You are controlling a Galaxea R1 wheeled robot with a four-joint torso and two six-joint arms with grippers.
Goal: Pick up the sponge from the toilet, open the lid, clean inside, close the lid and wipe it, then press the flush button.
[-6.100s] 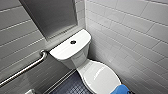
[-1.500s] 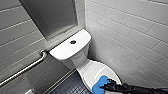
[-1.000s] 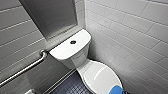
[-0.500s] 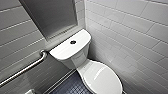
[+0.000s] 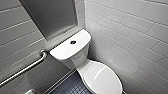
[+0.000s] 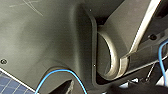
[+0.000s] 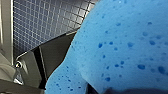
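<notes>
Toward the lower right of the head view, the toilet (image 5: pixel 80 61) stands in a corner of white tiled wall (image 5: pixel 130 32). Its lid (image 5: pixel 102 78) is down over the bowl, glossy and bare. The tank (image 5: pixel 67 50) sits up and left of the lid, near the middle of the frame, with the round dark flush button (image 5: pixel 73 42) in its flat top. A metal grab bar (image 5: pixel 23 70) slants across the lower left. A grey panel (image 5: pixel 52 17) fills the upper left above the tank. Dark blue mosaic floor (image 5: pixel 72 87) shows along the bottom edge, left of the bowl.

Close to the lens in the right wrist view, the sponge (image 7: pixel 120 45) looms large, bright blue with darker blue pores. It is not on the toilet. It sits in the right pincer (image 7: pixel 80 77), touching a dark finger (image 7: pixel 53 60) along one rounded edge, and a second dark part shows at its other side. The pincer looks closed on the sponge, which bulges out past the finger. Beyond the finger lies the mosaic floor, well apart from the sponge.

Across the left wrist view spreads the robot's own dark shell (image 6: pixel 45 45), with a thin blue cable (image 6: pixel 60 73) curving over it and a sliver of tiled floor at one corner. Whether the left pincer is open or closed I cannot tell.
</notes>
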